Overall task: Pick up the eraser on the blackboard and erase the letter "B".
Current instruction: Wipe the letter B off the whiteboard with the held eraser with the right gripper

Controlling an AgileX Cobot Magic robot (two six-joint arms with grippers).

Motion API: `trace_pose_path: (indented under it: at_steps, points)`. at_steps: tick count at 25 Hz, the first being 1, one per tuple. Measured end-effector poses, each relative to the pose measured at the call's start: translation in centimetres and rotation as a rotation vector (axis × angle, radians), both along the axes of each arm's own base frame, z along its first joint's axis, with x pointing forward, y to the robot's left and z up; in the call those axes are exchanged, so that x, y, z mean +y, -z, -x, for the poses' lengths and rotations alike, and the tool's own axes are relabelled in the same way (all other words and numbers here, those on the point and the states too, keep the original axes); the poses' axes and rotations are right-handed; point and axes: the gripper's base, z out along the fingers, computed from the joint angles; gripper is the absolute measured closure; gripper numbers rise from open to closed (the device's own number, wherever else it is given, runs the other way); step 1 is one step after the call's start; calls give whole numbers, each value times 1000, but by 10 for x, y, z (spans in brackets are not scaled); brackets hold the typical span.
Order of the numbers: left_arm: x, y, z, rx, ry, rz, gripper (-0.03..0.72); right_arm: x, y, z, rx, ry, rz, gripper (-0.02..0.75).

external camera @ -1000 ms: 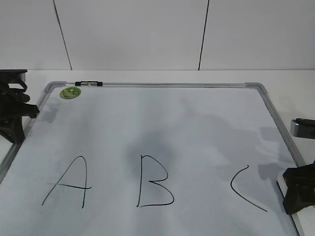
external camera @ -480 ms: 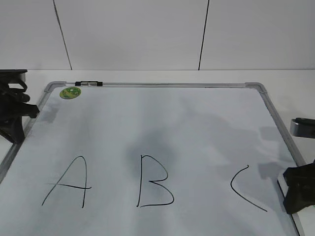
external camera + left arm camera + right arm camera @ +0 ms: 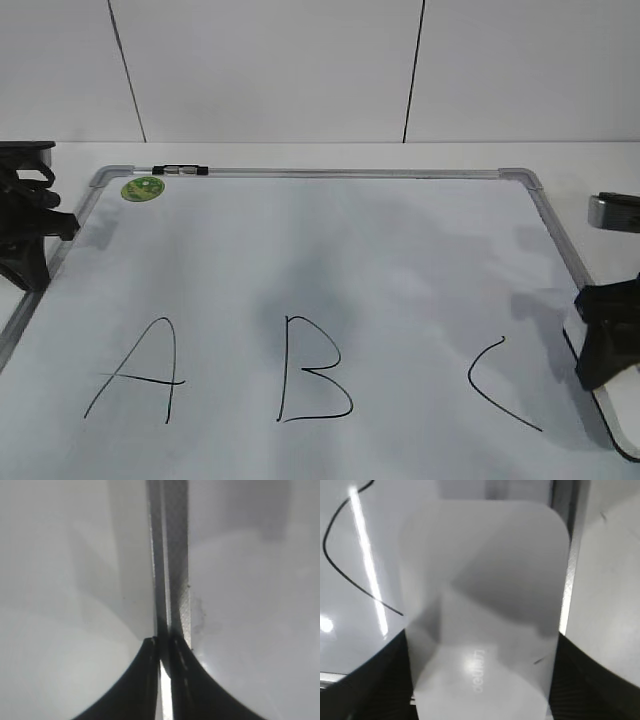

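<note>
At the near right edge of the blackboard [image 3: 320, 260], the right gripper [image 3: 605, 345] stood clamped on the eraser [image 3: 485, 605], a finger against each long side; whether it had lifted clear was hard to tell. Leftward, the letter "B" [image 3: 313, 368] remained whole between A and C, so the wiping was all still to do. Farther back on the left, the left gripper [image 3: 162, 680] sat pressed closed over the frame.
</note>
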Motion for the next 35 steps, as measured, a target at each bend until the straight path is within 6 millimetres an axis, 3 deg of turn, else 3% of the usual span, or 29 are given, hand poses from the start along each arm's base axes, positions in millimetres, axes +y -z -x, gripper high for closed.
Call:
trace_pose_path:
  at_steps: [5, 11, 16, 22, 28, 35]
  points:
    - [0, 0, 0, 0, 0, 0, 656, 9, -19, -13, -53, -16, -12, 206]
    - [0, 0, 0, 0, 0, 0, 656, 66, -34, -26, -119, -160, 9, 206]
    - [0, 0, 0, 1, 0, 0, 656, 115, -25, -37, -111, -270, 29, 206]
    - [0, 0, 0, 1, 0, 0, 656, 158, 2, -60, -92, -349, 45, 207]
    - [0, 0, 0, 1, 0, 0, 656, 173, 28, -81, -67, -354, 55, 208]
    - [1, 0, 0, 3, 1, -4, 656, 180, 32, -84, -40, -365, 59, 209]
